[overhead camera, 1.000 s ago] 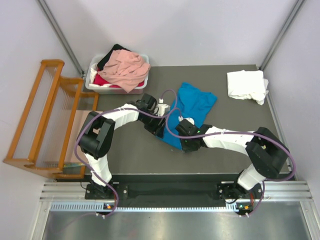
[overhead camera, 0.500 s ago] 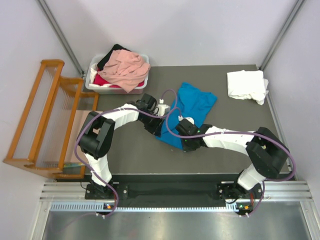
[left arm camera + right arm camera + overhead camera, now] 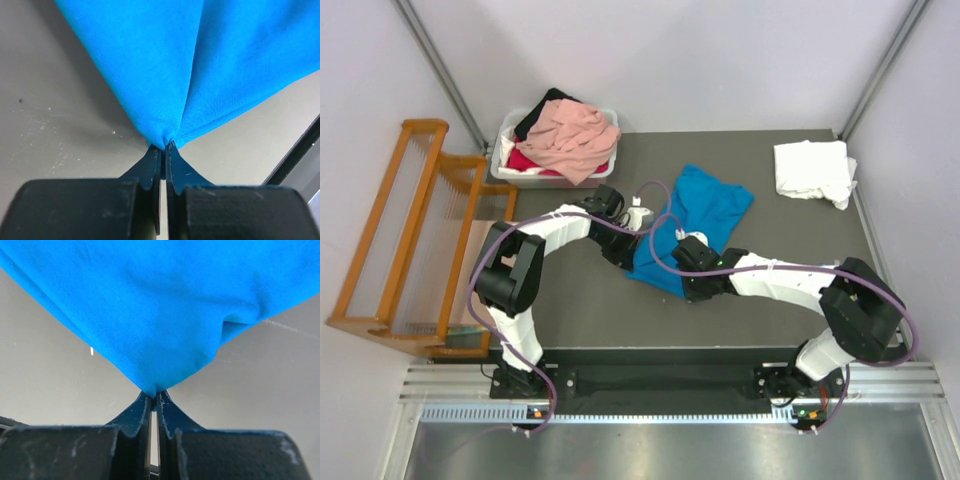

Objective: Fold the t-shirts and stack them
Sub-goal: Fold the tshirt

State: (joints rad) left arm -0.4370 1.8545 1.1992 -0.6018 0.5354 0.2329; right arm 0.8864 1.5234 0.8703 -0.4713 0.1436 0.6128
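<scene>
A bright blue t-shirt [image 3: 705,205] lies crumpled mid-table. My left gripper [image 3: 626,258] is shut on its near-left edge; the left wrist view shows blue cloth [image 3: 165,65] pinched between the fingertips [image 3: 163,146]. My right gripper [image 3: 692,284] is shut on the near hem, where the blue cloth [image 3: 160,305] bunches at the fingertips [image 3: 154,393]. A folded white t-shirt [image 3: 814,171] rests at the far right. Salmon-pink [image 3: 577,135], red [image 3: 525,160] and black [image 3: 535,115] t-shirts are heaped in the tub.
The white plastic tub [image 3: 505,170] stands at the far left corner. A wooden slatted rack [image 3: 415,235] leans along the left side. Grey tabletop [image 3: 590,310] shows between the arms and toward the near edge.
Both grippers closed on the blue t-shirt's near edge. The left gripper drew its pinched corner slightly left, stretching the near hem.
</scene>
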